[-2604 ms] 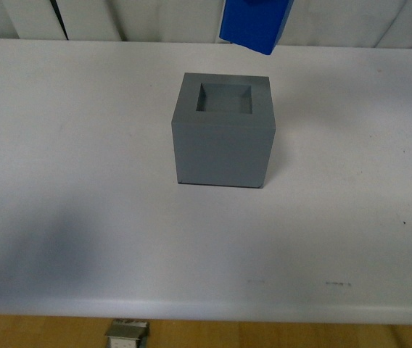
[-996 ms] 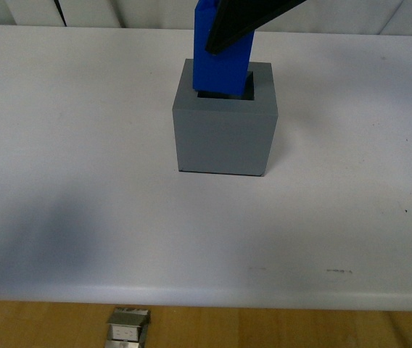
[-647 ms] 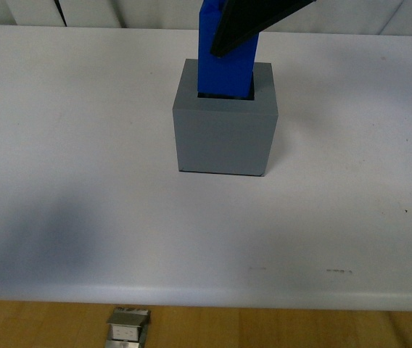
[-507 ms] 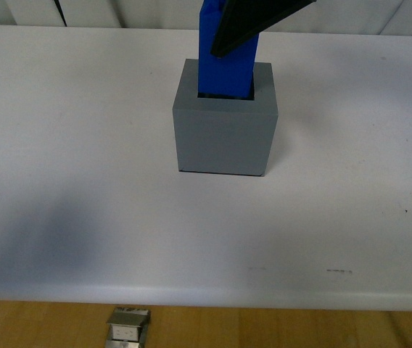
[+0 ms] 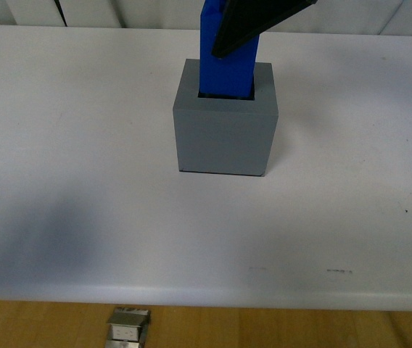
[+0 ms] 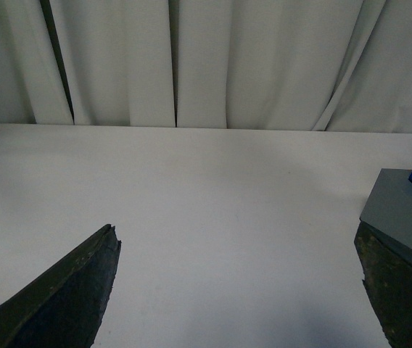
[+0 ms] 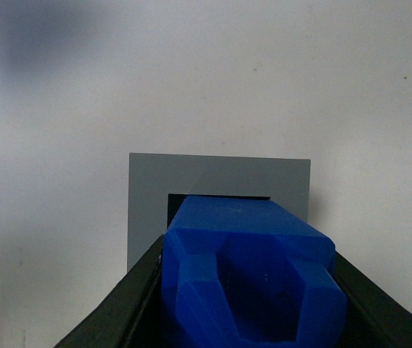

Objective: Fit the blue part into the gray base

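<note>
The gray base stands on the white table, a little beyond its middle. The blue part stands upright with its lower end inside the base's square recess. My right gripper is shut on the blue part from above. In the right wrist view the blue part fills the space between the black fingers, with the base below it. My left gripper is open and empty, held back out of the overhead view.
A white curtain hangs behind the table's far edge. A small metal piece sits below the table's near edge, over the wooden floor.
The blue part came down from above the base into the recess. Over the last second it has barely moved.
</note>
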